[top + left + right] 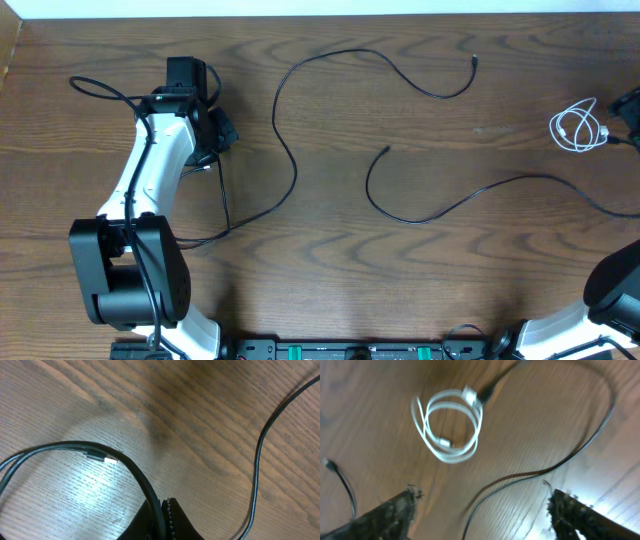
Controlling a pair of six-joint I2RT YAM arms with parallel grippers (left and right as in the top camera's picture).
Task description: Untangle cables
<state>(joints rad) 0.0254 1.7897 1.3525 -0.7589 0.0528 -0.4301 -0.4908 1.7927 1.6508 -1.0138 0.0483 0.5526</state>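
Overhead, the long thin black cord (pixel 295 175) runs from its plug end at the far centre-right of the brown wooden table (pixel 420 290), arcs leftward, then drops and curls back to the left gripper (pixel 166 507). That gripper's fingers are pressed together on the cord, and a doubled loop with a small plug tip lies just ahead of them. The left arm (pixel 150 170) stretches forward, its wrist turned rightward. The short white cord (pixel 479 422) lies coiled at the far right, with a second thin black cord (pixel 520 178) trailing leftward nearby. The right gripper (pixel 482 494) hovers near the coil, fingers spread wide, holding nothing.
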